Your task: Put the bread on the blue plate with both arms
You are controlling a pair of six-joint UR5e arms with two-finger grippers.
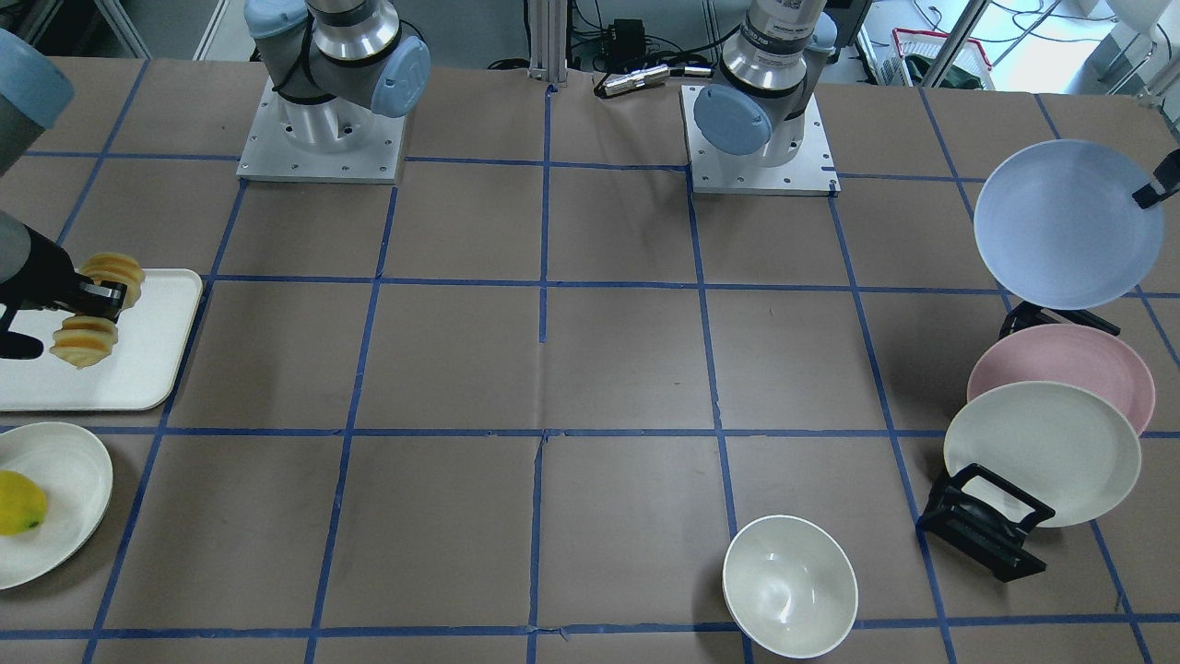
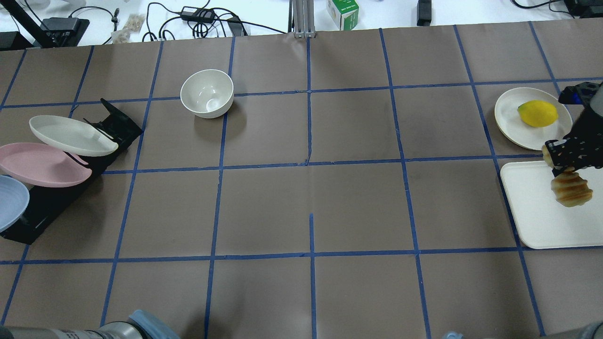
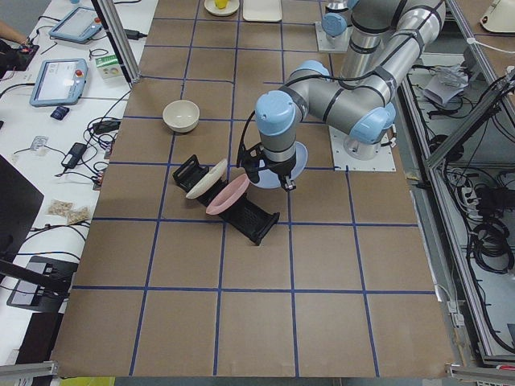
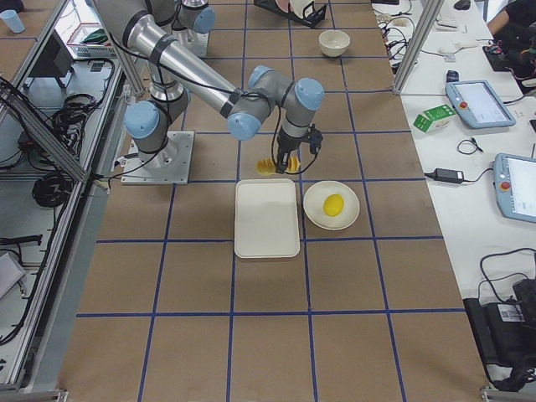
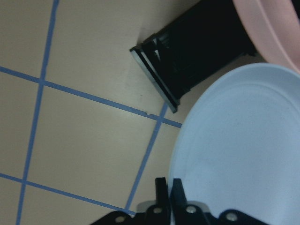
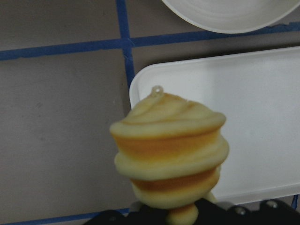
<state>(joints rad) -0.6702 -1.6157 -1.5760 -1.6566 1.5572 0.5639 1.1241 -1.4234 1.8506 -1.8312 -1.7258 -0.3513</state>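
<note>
Right gripper (image 1: pixel 100 297): jaws clamped across the middle of the bread (image 1: pixel 85 341), ridged yellow-orange ends sticking out on either side. Held over the near corner of the white tray (image 1: pixel 138 369) at the left edge of the front-facing view; in the right wrist view, seen end-on with the tray's corner beneath.

Left gripper (image 5: pixel 167 185): jaws pinched together on the rim of the blue plate (image 1: pixel 1065 226), at the bottom centre of the left wrist view. Plate tilted, at the upper right of the front-facing view, over the far end of the black rack (image 1: pixel 986 521). It is held clear above the rack, not resting in a slot.

Below it in that view, leaning in the rack: pink plate (image 1: pixel 1060 355), then cream plate (image 1: pixel 1042 452). Bread and blue plate well apart, at opposite ends of the table.

Lower left: lemon (image 1: pixel 18 503) on a white plate (image 1: pixel 69 480), just beside the tray. Bottom, right of centre: white bowl (image 1: pixel 790 586), upright.
</note>
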